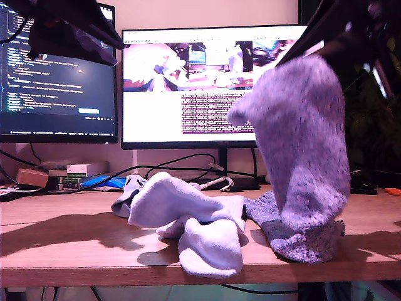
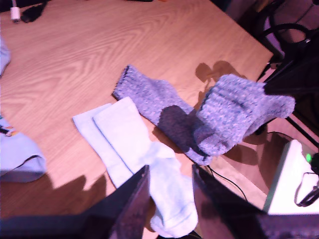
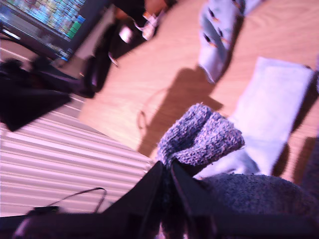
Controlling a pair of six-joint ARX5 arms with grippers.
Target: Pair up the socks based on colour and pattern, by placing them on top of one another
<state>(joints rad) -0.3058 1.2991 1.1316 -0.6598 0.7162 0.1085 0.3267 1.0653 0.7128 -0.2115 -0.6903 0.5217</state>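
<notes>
The hanging sock [image 1: 307,138] is fuzzy grey-lavender, a speckled knit with ribbing at its cuff. The second grey sock [image 2: 149,102], flat on the desk, has the same flecked lavender-grey knit. The white socks [image 2: 134,149] are plain, without print. The blue sock [image 3: 215,30], far across the desk, is light blue with small dark and orange figures. The desk [image 2: 89,55] is light wood with a wavy grain. My grippers are black.
</notes>
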